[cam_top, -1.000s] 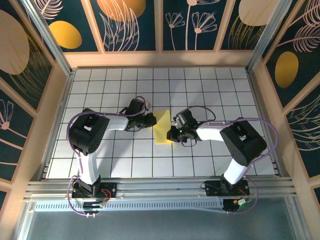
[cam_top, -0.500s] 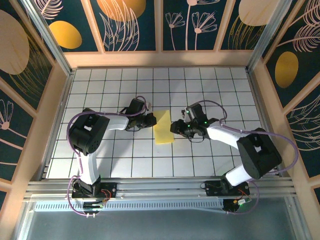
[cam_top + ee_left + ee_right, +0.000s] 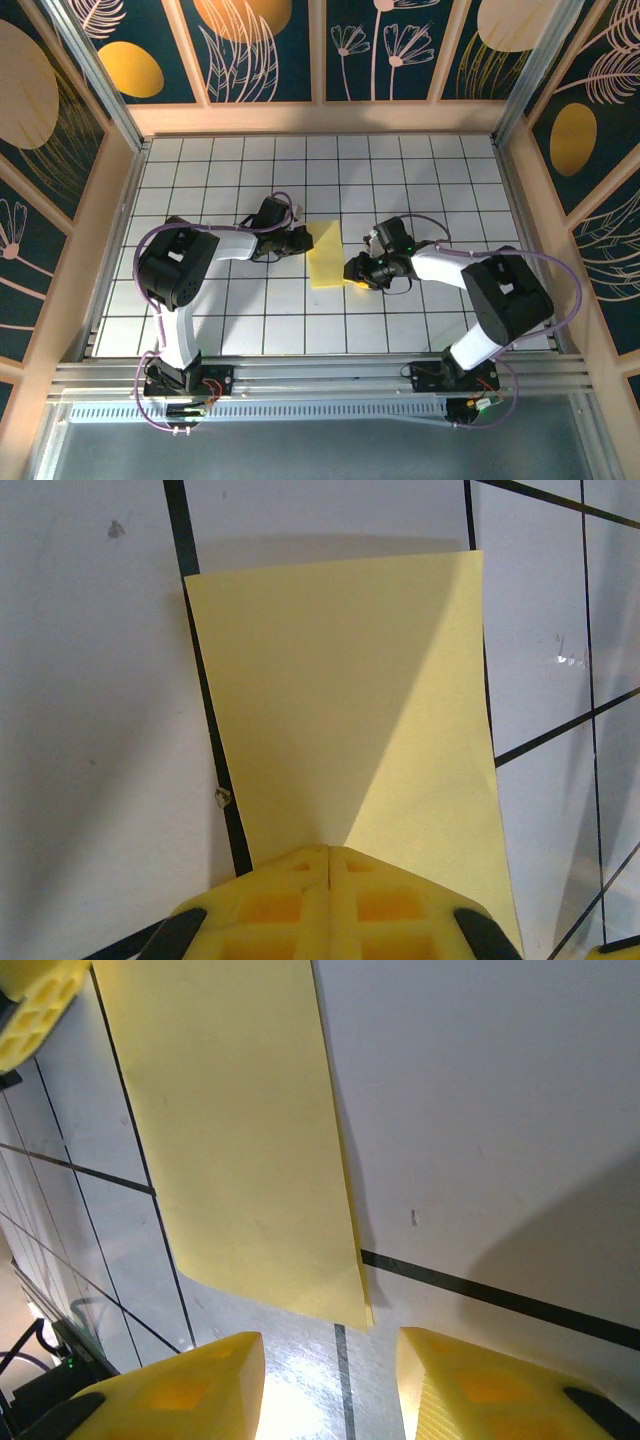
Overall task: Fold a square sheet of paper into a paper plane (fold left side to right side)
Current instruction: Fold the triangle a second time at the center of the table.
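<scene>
Nearest the bases, the right gripper (image 3: 354, 272) sits low over the table (image 3: 420, 170) at the paper's (image 3: 325, 255) near right corner. Its wrist view shows the jaws released, the two yellow fingers (image 3: 180, 1385) apart with bare tile between them and nothing held. The paper (image 3: 230, 1130) has its corner just ahead of that gap. A second ago this gripper was clenched at the paper's right edge. Half a second ago it had drawn off to the right and farther up the table, and now it is back at the corner with its jaws parted. The paper itself lies mid-table as a narrow upright strip, folded in half and flat on the white tiles, in the same spot as before. On its left side the left gripper (image 3: 303, 240) has not moved. In its wrist view the fingers (image 3: 300, 900) are clenched tight together, with their tips over the paper's (image 3: 340, 690) near edge; whether they press it down cannot be told. A slanting band of shade crosses the sheet there — crease or shadow, it is unclear. The left arm's pose matches the earlier frames.
</scene>
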`<control>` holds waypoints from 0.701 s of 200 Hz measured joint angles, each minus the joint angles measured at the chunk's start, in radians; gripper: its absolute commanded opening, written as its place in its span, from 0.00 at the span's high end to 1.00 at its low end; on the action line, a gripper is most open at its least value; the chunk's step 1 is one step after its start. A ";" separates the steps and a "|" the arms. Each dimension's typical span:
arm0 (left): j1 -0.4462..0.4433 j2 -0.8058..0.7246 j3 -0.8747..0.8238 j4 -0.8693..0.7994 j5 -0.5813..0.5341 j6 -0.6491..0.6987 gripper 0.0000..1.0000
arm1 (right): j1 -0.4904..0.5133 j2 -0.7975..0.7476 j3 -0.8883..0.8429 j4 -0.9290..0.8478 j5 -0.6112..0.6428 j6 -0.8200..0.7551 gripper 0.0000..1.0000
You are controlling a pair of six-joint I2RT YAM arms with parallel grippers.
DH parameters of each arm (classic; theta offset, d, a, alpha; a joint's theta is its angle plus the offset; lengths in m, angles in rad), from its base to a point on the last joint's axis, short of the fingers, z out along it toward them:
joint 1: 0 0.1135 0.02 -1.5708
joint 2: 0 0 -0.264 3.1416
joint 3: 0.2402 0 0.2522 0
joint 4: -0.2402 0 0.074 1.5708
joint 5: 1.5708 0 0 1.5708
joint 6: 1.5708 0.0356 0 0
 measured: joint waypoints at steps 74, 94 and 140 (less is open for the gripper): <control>0.000 0.000 0.000 0.000 0.000 0.000 0.98 | 0.003 0.038 0.000 0.057 -0.030 0.025 0.63; 0.000 0.000 0.000 0.000 0.000 0.000 0.98 | 0.003 0.040 0.000 0.077 -0.038 0.034 0.63; 0.000 0.000 0.000 0.000 0.000 0.000 0.98 | 0.004 0.045 0.000 0.116 -0.038 0.052 0.63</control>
